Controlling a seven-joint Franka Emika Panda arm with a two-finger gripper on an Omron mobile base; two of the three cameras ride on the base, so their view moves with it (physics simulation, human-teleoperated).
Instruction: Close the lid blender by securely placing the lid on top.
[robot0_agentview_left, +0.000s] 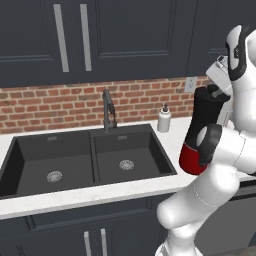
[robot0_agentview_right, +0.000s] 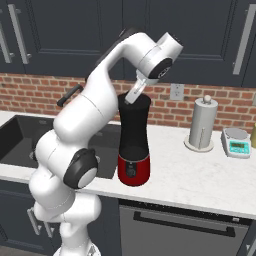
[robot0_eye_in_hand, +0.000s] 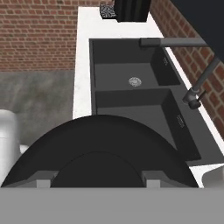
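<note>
The blender (robot0_agentview_right: 134, 135), a tall black jar on a glossy red base, stands on the white counter to the right of the sink; in the left base view the blender (robot0_agentview_left: 204, 117) is partly behind my arm. The lid (robot0_eye_in_hand: 100, 140), a round black cap with a raised centre, sits at the jar's top (robot0_agentview_right: 136, 96). My gripper (robot0_eye_in_hand: 99, 180) is directly over it, shut on the lid, with its fingertips (robot0_eye_in_hand: 43, 179) on either side of the central knob. From the right base view the gripper (robot0_agentview_right: 132, 96) comes down at a slant onto the jar's mouth.
A black double sink (robot0_agentview_left: 93, 150) with a dark faucet (robot0_agentview_left: 107, 107) lies left of the blender. A white soap bottle (robot0_agentview_left: 164, 119) stands by the brick wall. Right of the blender are a paper towel holder (robot0_agentview_right: 203, 129) and a small scale (robot0_agentview_right: 236, 141).
</note>
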